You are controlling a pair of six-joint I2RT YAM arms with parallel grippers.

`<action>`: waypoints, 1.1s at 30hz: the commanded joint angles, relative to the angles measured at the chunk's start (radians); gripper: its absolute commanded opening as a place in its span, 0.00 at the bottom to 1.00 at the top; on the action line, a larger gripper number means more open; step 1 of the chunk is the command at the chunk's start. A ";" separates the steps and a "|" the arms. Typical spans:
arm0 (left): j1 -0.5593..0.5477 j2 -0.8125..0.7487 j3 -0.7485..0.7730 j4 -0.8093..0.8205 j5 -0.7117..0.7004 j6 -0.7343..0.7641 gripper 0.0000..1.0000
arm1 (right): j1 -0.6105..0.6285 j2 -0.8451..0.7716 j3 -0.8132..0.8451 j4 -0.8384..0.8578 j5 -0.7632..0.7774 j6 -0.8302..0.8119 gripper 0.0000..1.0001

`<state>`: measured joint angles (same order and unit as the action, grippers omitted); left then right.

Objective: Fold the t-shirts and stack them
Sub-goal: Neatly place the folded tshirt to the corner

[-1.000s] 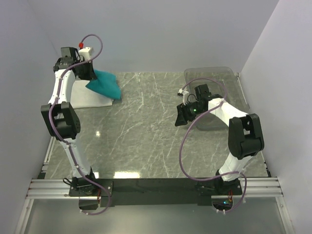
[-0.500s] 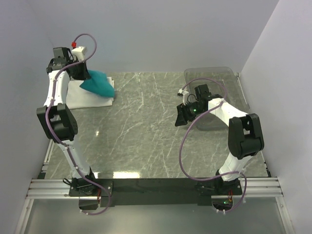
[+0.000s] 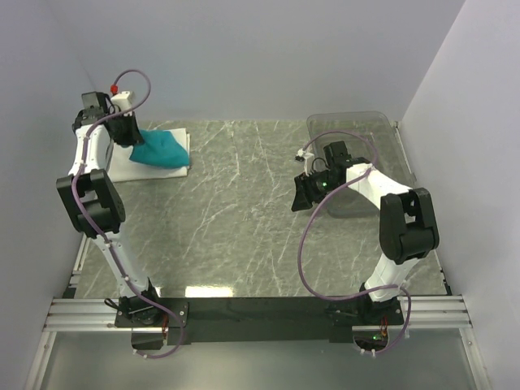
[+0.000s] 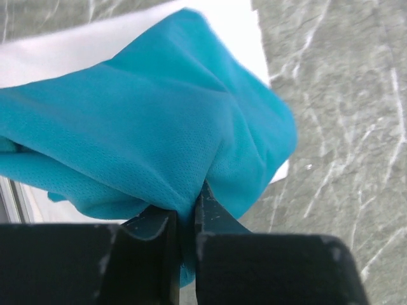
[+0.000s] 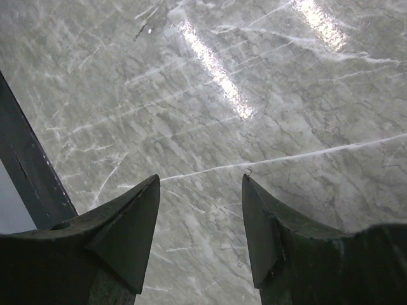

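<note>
The teal-blue t-shirt (image 3: 160, 150) lies bunched on top of the folded white t-shirt (image 3: 180, 166) at the table's far left. My left gripper (image 3: 128, 136) is at the teal shirt's left end, shut on a fold of it. From the left wrist, teal cloth (image 4: 146, 127) fills the view and is pinched between the black fingers (image 4: 213, 213) of the left gripper (image 4: 186, 213); the white shirt (image 4: 70, 47) shows behind. My right gripper (image 3: 304, 193) hovers over the table at mid right. Seen from its own wrist, the right gripper (image 5: 200, 181) is open with only marble between its fingers.
A clear plastic bin (image 3: 380, 134) stands at the far right behind the right arm. The grey marble table (image 3: 244, 219) spreads between the arms. A wall runs close behind the left arm. A dark rail (image 5: 28, 171) shows in the right wrist view.
My left gripper has carried the teal shirt left and down, so it has settled onto the white shirt. The right arm has stayed still.
</note>
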<state>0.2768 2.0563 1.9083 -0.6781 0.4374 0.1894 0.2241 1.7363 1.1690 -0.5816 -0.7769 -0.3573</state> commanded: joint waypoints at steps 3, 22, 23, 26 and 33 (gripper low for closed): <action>0.036 -0.013 -0.054 0.064 -0.018 -0.041 0.18 | -0.008 0.009 -0.005 0.003 -0.025 -0.014 0.61; 0.166 -0.289 -0.481 0.227 -0.195 -0.663 0.99 | -0.008 0.052 0.023 0.019 -0.056 -0.014 0.61; 0.180 -0.310 -0.500 0.270 -0.143 -0.718 0.99 | -0.009 0.054 0.023 0.019 -0.056 -0.014 0.61; 0.235 -0.329 -0.546 0.324 -0.071 -0.824 1.00 | -0.009 0.054 0.021 0.019 -0.064 -0.016 0.61; 0.254 -0.228 -0.485 0.350 -0.014 -0.844 0.98 | -0.008 0.055 0.020 0.022 -0.067 -0.016 0.61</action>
<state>0.5362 1.7782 1.3830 -0.3775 0.3653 -0.6041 0.2241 1.7779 1.1694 -0.5819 -0.8154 -0.3576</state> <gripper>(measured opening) 0.989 0.610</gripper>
